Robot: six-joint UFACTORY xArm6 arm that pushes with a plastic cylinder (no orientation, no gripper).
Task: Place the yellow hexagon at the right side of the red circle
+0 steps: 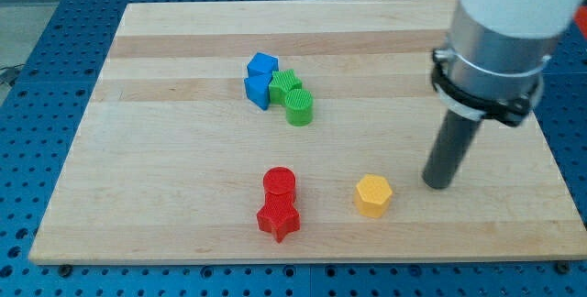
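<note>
The yellow hexagon (373,195) lies on the wooden board (183,169) near the view's bottom, right of centre. The red circle (279,183) sits to its left, about a block's width away, touching a red star (278,218) just below it. My tip (439,184) rests on the board to the right of the yellow hexagon, a short gap apart from it and not touching. The dark rod rises from the tip to the arm's grey and white body at the view's top right.
Two blue blocks (260,78) and two green blocks (293,98) cluster together above the board's centre. The board lies on a blue perforated table (37,104); its right edge is near the arm.
</note>
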